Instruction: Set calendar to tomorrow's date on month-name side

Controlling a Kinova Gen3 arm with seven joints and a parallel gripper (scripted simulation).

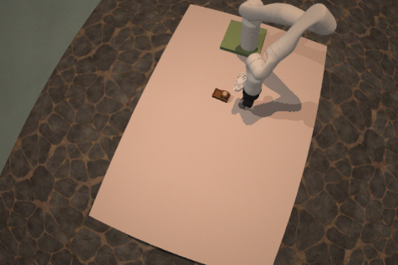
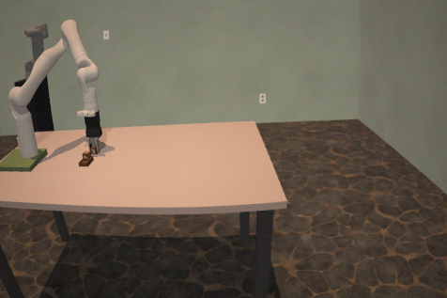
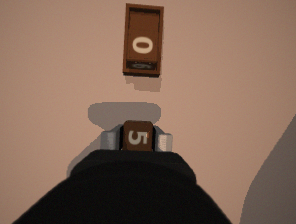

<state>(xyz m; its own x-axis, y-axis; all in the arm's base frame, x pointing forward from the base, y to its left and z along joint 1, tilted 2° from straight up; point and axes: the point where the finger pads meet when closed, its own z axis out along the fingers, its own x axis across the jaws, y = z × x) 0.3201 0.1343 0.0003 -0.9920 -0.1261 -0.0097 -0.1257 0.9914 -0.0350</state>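
Observation:
In the wrist view my gripper [image 3: 138,134] is shut on a brown cube [image 3: 137,136] whose top face shows a white 5. It holds the cube low over the table, apart from the tray. The brown tray lies flat on the table farther off. One cube [image 3: 142,45] stands in the tray with a 0 on top. The tray's other half is empty. In the top view the gripper [image 1: 247,105] is to the right of the tray [image 1: 219,94]. In the exterior view the gripper [image 2: 93,148] is just behind the tray [image 2: 85,162].
The arm's green base plate [image 1: 243,37] lies at the far end of the table. The arm's shadow falls to the right of the gripper. The table edges are far from the tray.

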